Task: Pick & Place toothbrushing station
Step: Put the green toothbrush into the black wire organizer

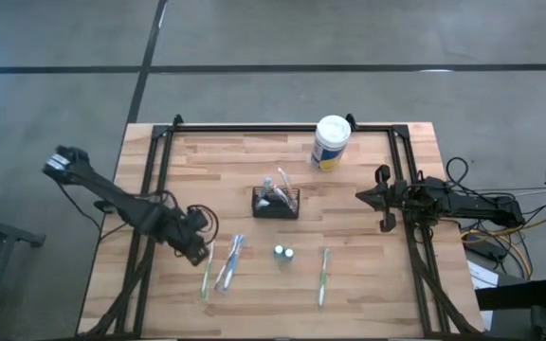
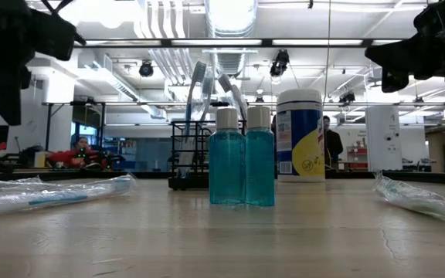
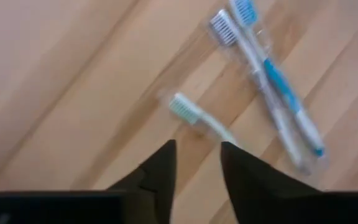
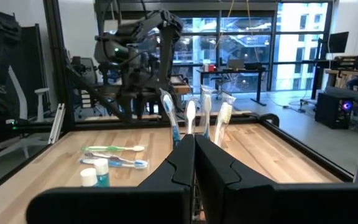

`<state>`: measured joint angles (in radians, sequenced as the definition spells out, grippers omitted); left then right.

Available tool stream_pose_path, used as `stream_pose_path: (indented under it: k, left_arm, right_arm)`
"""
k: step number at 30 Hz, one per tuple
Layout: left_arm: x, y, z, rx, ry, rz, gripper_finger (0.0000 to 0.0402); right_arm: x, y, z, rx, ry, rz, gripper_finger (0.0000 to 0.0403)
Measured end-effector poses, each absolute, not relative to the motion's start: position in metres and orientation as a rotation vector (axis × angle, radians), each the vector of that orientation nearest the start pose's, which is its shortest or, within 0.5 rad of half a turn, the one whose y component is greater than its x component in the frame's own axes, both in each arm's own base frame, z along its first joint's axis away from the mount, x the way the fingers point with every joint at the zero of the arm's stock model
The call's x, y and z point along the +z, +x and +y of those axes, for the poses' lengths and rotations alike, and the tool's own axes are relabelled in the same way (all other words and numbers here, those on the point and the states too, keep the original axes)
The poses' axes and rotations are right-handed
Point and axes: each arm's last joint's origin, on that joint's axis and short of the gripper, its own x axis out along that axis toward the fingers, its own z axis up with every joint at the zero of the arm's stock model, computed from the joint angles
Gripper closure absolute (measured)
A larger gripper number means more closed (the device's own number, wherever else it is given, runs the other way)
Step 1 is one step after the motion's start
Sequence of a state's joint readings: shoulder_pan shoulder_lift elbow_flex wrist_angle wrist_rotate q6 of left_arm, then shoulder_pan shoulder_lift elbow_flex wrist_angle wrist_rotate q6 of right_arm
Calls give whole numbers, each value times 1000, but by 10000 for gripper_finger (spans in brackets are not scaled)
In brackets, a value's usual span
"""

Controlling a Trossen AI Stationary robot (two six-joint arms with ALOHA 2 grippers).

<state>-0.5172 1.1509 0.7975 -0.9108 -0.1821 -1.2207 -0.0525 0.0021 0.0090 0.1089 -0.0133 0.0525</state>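
The toothbrushing station, a small black mesh caddy (image 1: 275, 202) with several toothbrushes standing in it, rests on its base at the table's middle; it also shows in the low view (image 2: 189, 154). My left gripper (image 1: 198, 248) is open above the near-left part of the table, over a loose green toothbrush (image 3: 188, 113) that lies flat, with its handle running under the fingers. My right gripper (image 1: 379, 198) is shut and empty at the table's right side, pointing toward the caddy (image 4: 194, 118).
A white canister (image 1: 331, 142) stands at the far middle. Two small blue bottles (image 1: 283, 254) stand near the front. Wrapped blue toothbrushes (image 1: 230, 262) lie beside the left gripper, and another green toothbrush (image 1: 323, 276) lies front right. A black frame (image 1: 159, 161) borders the table.
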Motion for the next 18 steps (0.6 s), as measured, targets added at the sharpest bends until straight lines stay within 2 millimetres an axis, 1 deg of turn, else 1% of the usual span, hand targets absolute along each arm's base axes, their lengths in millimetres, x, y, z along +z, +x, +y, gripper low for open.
stream_pose_path:
  k: [3, 5, 9, 12, 18]
  left_arm:
    - [217, 178, -97, 495, -695, 1140, 213]
    - [210, 180, -100, 528, -715, 1186, 185]
    - [197, 187, -108, 549, -756, 1248, 147]
    - [189, 194, -115, 533, -792, 1266, 135]
    - [168, 207, -124, 544, -799, 1308, 137]
  right_arm:
    - [177, 97, -4, -16, 47, -116, 394]
    - [177, 97, -4, -14, 48, -116, 394]
    - [177, 97, -4, 1, 46, -115, 394]
    - [177, 97, -4, 5, 45, -115, 394]
    - [176, 97, -3, 5, 43, -106, 394]
